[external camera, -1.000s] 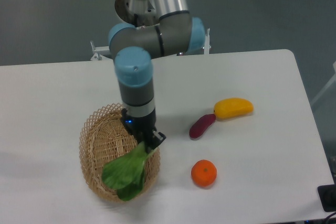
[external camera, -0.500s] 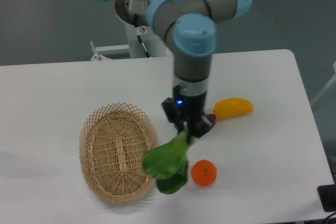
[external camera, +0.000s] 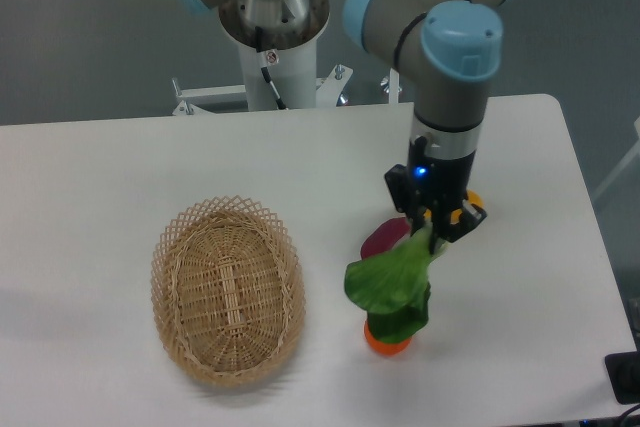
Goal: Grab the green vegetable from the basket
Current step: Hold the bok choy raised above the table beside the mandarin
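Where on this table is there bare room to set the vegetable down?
Bare patches: the strip behind the basket along the far edge, the left side beside it, and the right edge. Crowded: under the end effector holding the green vegetable, where the orange fruit, purple piece and yellow piece cluster.

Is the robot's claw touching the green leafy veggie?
Touching. The camera view shows the gripper pinching the green vegetable by its stalk, leaves hanging below.
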Robot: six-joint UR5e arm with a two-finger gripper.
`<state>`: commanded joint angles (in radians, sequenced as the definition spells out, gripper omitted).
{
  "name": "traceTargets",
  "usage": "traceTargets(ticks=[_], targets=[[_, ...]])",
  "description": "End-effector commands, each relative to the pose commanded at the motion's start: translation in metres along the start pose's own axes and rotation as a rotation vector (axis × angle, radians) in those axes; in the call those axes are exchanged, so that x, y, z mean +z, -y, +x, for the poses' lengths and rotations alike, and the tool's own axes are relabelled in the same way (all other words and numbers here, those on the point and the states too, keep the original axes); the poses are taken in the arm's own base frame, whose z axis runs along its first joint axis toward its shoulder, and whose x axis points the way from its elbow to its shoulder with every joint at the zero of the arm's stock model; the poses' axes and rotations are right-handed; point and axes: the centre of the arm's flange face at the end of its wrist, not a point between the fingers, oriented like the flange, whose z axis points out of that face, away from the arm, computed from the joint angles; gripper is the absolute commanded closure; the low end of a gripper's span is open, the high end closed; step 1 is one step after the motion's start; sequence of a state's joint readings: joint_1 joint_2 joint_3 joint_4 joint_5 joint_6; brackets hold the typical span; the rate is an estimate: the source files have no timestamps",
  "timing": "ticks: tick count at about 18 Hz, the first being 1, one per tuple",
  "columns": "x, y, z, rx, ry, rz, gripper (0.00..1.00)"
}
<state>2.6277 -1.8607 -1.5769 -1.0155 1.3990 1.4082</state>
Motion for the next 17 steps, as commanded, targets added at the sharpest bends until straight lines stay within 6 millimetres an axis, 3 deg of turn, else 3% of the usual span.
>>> traceTargets(ticks=[17], targets=[[0.011, -0.0002, 0.0, -0.006, -0.009, -0.002, 0.74]])
